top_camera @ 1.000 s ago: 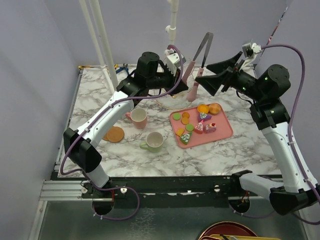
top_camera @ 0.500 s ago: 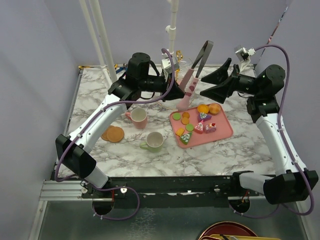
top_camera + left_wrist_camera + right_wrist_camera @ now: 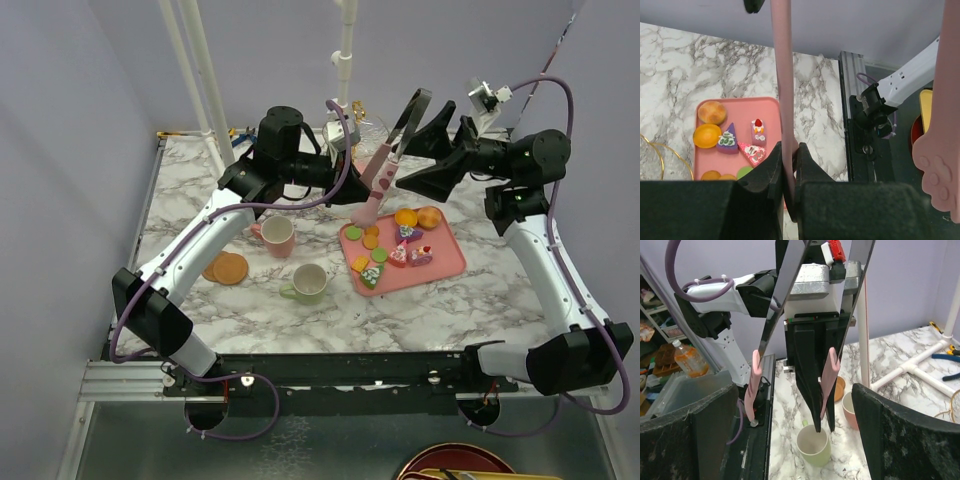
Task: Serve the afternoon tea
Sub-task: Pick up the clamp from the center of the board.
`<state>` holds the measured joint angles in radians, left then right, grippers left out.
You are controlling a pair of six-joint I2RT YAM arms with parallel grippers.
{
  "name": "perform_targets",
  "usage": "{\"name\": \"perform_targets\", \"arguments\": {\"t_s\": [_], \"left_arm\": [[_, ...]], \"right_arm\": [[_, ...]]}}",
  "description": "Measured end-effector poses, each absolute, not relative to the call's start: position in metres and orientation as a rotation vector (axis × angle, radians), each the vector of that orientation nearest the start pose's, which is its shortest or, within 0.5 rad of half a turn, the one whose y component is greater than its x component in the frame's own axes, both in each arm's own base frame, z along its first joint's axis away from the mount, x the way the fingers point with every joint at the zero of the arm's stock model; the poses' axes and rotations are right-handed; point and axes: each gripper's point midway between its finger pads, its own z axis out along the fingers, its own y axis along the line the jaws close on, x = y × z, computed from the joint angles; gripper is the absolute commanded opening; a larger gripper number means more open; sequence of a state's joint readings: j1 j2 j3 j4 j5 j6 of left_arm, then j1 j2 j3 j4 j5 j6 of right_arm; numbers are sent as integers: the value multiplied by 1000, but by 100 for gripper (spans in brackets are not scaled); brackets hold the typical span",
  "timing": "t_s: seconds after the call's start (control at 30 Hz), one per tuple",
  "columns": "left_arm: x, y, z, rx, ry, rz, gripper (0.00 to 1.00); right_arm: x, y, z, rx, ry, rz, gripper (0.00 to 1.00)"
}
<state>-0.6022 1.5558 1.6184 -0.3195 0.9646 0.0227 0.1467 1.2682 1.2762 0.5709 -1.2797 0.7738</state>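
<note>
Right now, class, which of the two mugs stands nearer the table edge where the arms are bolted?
The pale-green mug: it stands closer to that edge, while the pink mug sits farther back and to the left.

Pale lilac walls [image 3: 80, 100] all round. White, grey-veined marble worktop [image 3: 450, 310], edged at the near side by a black rail [image 3: 340, 365]. White pipe posts [image 3: 208, 80] at the back. Cluttered shelving [image 3: 657, 315] off to one side. Soft, even light.

Pink mug [image 3: 277, 236] and pale-green mug [image 3: 309, 284] upright, near each other, not touching. Two round brown coasters [image 3: 228, 268] overlapping, left of mugs. Small colourful macarons and cakes [image 3: 388, 247] scattered on flat pink tray [image 3: 447, 262]. Clear gold-rimmed glass stand [image 3: 647, 162] just beside tray, mostly hidden.
</note>
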Motion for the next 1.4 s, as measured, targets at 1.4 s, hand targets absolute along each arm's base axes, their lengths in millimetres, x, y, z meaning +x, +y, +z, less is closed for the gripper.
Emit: {"name": "perform_targets", "arguments": {"t_s": [1.4], "left_arm": [[257, -358, 364, 1290, 1394, -1251, 0]], "right_arm": [[246, 251, 456, -1040, 1248, 1532, 65]]}}
